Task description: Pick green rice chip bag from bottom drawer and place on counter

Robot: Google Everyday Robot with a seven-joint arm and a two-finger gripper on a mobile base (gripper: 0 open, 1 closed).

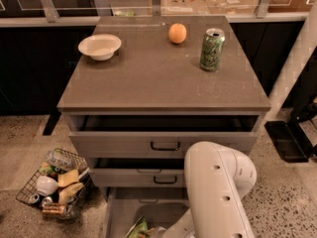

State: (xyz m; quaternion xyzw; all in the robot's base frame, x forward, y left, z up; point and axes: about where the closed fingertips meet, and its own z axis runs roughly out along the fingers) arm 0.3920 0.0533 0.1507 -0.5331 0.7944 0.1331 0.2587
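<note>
One crinkly green rice chip bag (139, 228), bottom drawer (123, 211); gripper unseen, jaws cannot tell.

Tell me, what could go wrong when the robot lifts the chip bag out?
The gripper is out of view below the picture's edge, so any grip on the green rice chip bag cannot be checked; the bag might slip. The top drawer and middle drawer stick out over the bottom drawer, so the arm or bag could catch there. On the counter, the can might get knocked over.
</note>
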